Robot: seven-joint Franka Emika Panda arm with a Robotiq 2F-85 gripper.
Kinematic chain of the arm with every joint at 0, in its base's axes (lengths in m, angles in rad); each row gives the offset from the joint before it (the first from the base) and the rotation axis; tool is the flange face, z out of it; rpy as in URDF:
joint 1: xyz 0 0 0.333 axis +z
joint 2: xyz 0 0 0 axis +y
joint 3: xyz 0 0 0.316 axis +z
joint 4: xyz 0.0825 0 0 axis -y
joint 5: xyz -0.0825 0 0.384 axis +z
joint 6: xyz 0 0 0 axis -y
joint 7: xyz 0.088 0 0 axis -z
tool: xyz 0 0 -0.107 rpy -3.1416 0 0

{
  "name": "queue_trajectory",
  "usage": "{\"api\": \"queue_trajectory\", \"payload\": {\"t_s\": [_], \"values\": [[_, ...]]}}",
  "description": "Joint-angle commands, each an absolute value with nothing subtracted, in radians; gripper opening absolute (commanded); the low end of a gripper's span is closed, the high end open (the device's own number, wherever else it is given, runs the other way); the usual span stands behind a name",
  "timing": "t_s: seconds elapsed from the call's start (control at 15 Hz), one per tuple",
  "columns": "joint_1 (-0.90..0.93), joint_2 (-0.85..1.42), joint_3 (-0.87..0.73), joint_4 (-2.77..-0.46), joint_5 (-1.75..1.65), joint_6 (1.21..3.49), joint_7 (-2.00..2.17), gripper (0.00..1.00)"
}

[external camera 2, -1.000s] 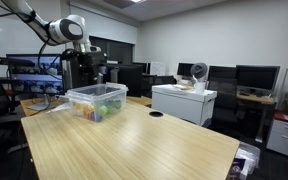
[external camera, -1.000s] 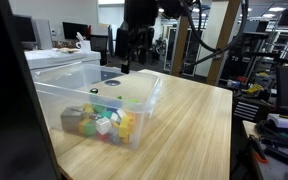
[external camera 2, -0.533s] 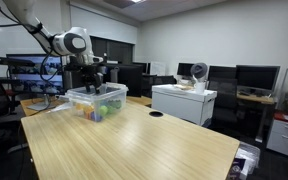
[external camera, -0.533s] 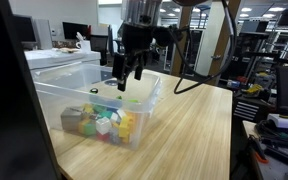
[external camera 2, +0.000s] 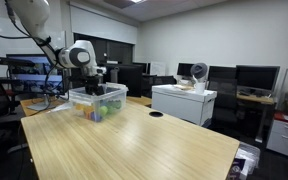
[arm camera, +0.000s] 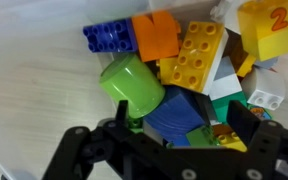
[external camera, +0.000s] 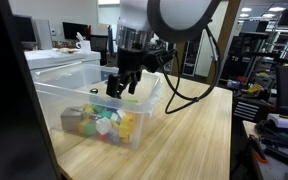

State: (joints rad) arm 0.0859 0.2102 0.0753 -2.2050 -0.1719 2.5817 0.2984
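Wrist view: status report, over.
Gripper open, low in the clear bin. Green round block nearest the fingers, not gripped. Orange block, yellow block crowd it.

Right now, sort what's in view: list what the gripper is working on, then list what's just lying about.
In hand:
- open gripper, just above the bricks
- clear plastic bin
- toy bricks nearest the gripper: green cylinder, blue brick, orange block, yellow brick

Lying about:
- wooden table
- white cabinet
- dark monitors
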Motion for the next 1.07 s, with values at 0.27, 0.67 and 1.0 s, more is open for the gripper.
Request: {"api": "queue_trajectory", "payload": {"t_s": [0.27, 0.67, 1.0], "values": [[0.127, 0.3, 0.038, -2.104, -0.175, 2.595, 0.282, 1.0], [0.144, 0.393, 0.032, -2.022, -0.171, 2.599, 0.262, 1.0], [0.157, 0.435, 0.034, -1.964, -0.167, 2.597, 0.218, 1.0]]}}
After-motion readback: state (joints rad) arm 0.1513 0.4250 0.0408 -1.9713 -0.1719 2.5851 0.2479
